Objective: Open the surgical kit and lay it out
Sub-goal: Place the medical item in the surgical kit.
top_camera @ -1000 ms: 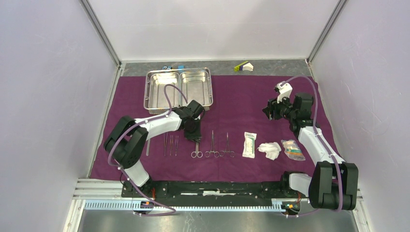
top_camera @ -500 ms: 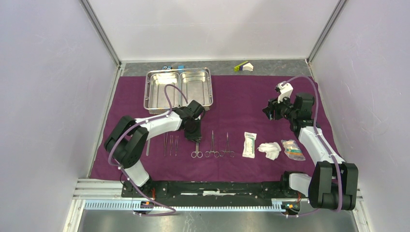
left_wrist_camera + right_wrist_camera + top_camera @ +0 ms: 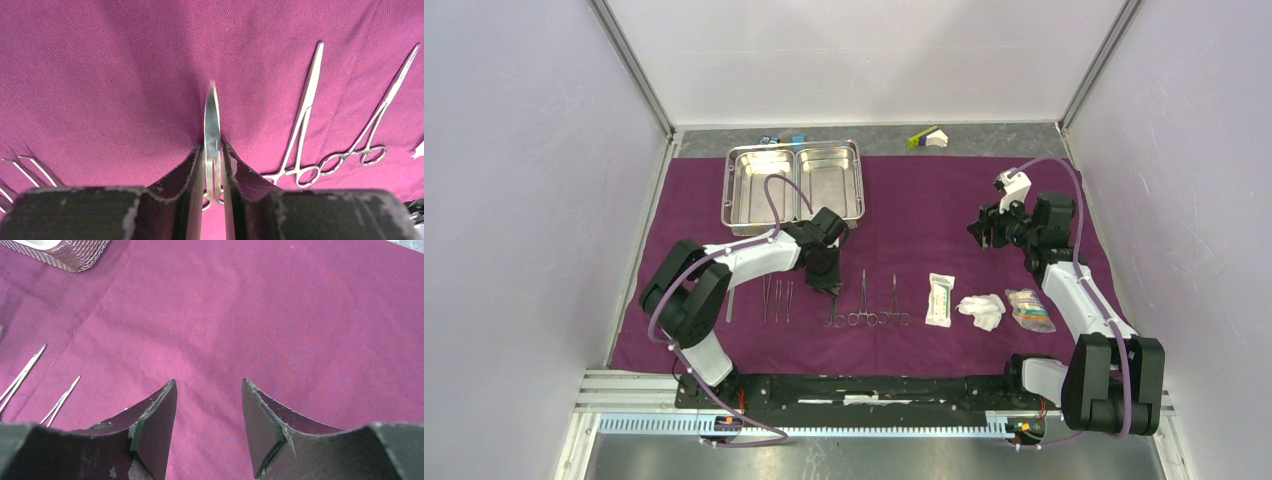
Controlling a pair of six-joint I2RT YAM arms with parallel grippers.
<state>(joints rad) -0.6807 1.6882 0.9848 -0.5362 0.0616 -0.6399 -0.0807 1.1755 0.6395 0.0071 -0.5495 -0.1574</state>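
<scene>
So the left gripper (image 3: 212,159) has its jaws clamped on a pair of scissors (image 3: 212,112), tip poking out ahead of them. The right gripper (image 3: 210,390) has its jaws apart, just purple cloth (image 3: 280,315) below.

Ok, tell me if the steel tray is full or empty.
Empty: both compartments of the steel tray show only bare metal from above.

Plain dark purple cloth (image 3: 924,210), shiny silver tray (image 3: 759,195), white gauze (image 3: 982,311), white packet (image 3: 940,299), steel-grey forceps (image 3: 212,120).
</scene>
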